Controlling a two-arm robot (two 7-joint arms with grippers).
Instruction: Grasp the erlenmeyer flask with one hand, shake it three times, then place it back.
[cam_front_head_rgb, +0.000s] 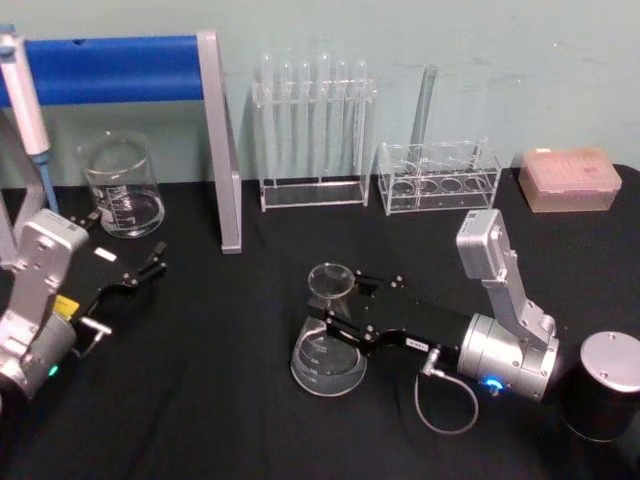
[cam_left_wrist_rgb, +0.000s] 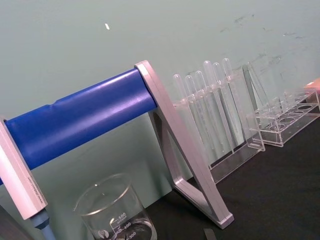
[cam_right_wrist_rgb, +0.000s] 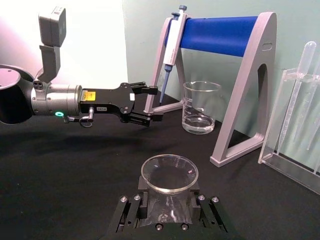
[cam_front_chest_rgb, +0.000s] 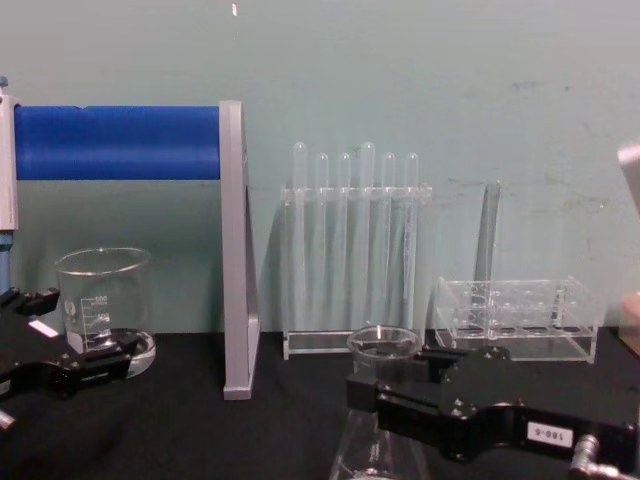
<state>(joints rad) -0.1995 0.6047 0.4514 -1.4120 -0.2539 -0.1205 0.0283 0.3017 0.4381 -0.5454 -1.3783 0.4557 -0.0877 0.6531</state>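
One flask (cam_front_head_rgb: 328, 345) matters here, and it stands on the black table (cam_front_head_rgb: 220, 400) a little right of centre, base flat and neck upright. My right gripper (cam_front_head_rgb: 335, 310) reaches in from the right with its fingers on either side of the neck just under the rim. In the right wrist view the two pads (cam_right_wrist_rgb: 141, 197) look pressed against the glass below the mouth, so I judge it clamped on the neck, though the flask is back on the table. My left gripper (cam_front_head_rgb: 150, 265) sits parked near the left edge, jaws apart and holding nothing, close in front of the beaker (cam_front_head_rgb: 122, 187). What worried me was the grip itself: smooth glass held on a narrow neck could have slid or twisted between the pads during the shaking, especially if the wide base swung the weight around. A hard shake could also have thrown it loose. The tube rack (cam_front_head_rgb: 315, 135) and the low rack (cam_front_head_rgb: 440, 178) stand behind the flask, and the blue stand (cam_front_head_rgb: 215, 140) is to its left, so a wide swing could have clipped them. On the way down, a tilted base might have caught the table and tipped, so the safe way was to lift straight, shake short, and lower level.
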